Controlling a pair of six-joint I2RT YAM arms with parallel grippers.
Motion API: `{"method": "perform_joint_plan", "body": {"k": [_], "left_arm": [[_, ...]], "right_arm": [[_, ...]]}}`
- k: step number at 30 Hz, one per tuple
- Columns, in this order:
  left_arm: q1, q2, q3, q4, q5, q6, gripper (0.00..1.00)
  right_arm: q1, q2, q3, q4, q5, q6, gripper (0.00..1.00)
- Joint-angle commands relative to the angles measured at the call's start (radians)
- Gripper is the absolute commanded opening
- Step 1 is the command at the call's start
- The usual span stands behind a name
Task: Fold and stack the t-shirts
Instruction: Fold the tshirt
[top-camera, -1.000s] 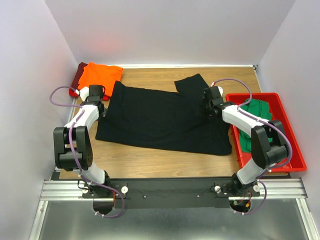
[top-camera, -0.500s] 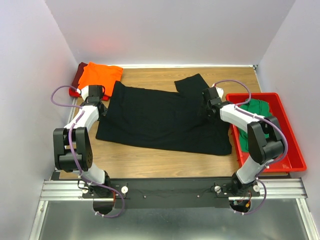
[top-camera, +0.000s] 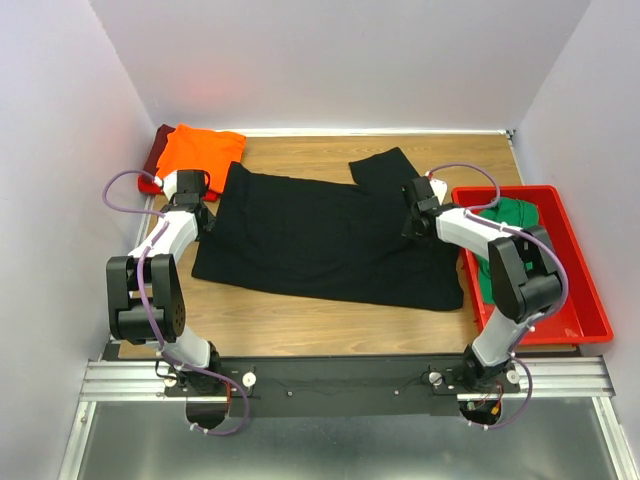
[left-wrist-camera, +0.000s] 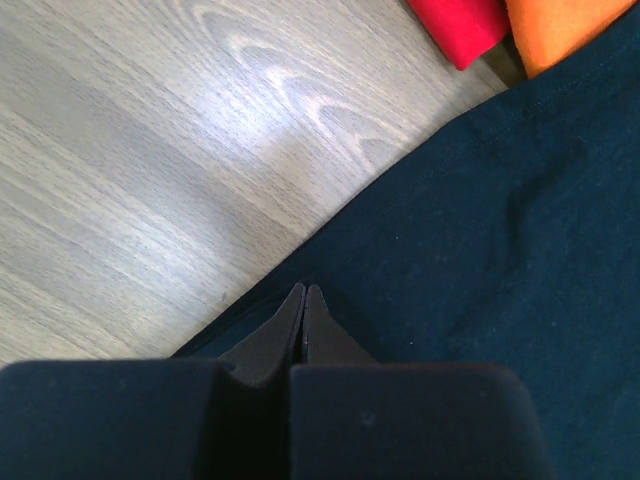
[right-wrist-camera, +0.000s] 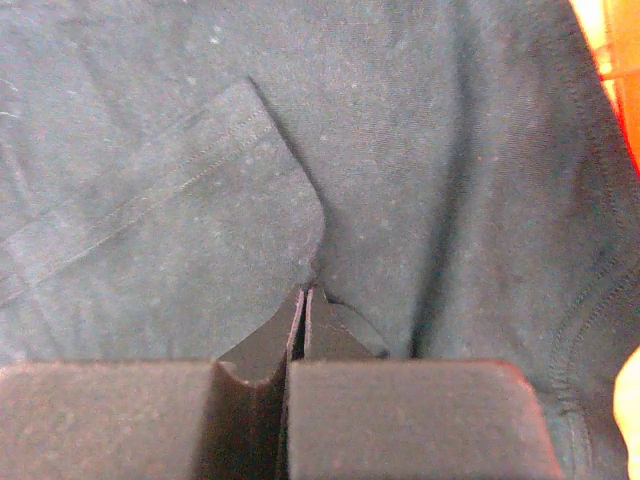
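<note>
The black t-shirt (top-camera: 320, 235) lies spread flat across the middle of the table, one sleeve (top-camera: 382, 168) pointing to the back. My left gripper (top-camera: 207, 218) is shut on its left edge, tips (left-wrist-camera: 304, 290) down at the hem of the black t-shirt (left-wrist-camera: 500, 220). My right gripper (top-camera: 411, 227) is shut where the sleeve (right-wrist-camera: 150, 230) meets the body of the black t-shirt (right-wrist-camera: 450, 150), tips (right-wrist-camera: 305, 292) pinching cloth. An orange t-shirt (top-camera: 200, 148) lies folded on a dark red one (top-camera: 156, 156) at the back left. A green t-shirt (top-camera: 510, 235) is bunched in the bin.
A red plastic bin (top-camera: 580, 300) stands along the table's right edge, close beside my right arm. White walls close in the left, back and right. Bare wood table (top-camera: 300, 325) shows in front of the black t-shirt and at the back (top-camera: 300, 155).
My right gripper has gone from open to shut on the black t-shirt's cloth, and its arm has settled slightly lower. The left arm and the shirts have not moved.
</note>
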Motion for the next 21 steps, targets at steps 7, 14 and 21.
{"method": "perform_joint_plan", "body": {"k": [7, 14, 21], "left_arm": [[0.004, -0.033, -0.006, 0.01, -0.009, 0.012, 0.0], [0.004, -0.033, 0.007, 0.001, -0.017, 0.006, 0.0], [0.004, -0.033, 0.028, -0.007, -0.015, -0.007, 0.0]], "right_arm": [[-0.004, -0.236, -0.046, -0.068, 0.078, 0.007, 0.0], [-0.004, -0.341, -0.086, -0.121, 0.077, 0.025, 0.01], [-0.004, -0.391, -0.128, -0.149, 0.08, 0.043, 0.01]]}}
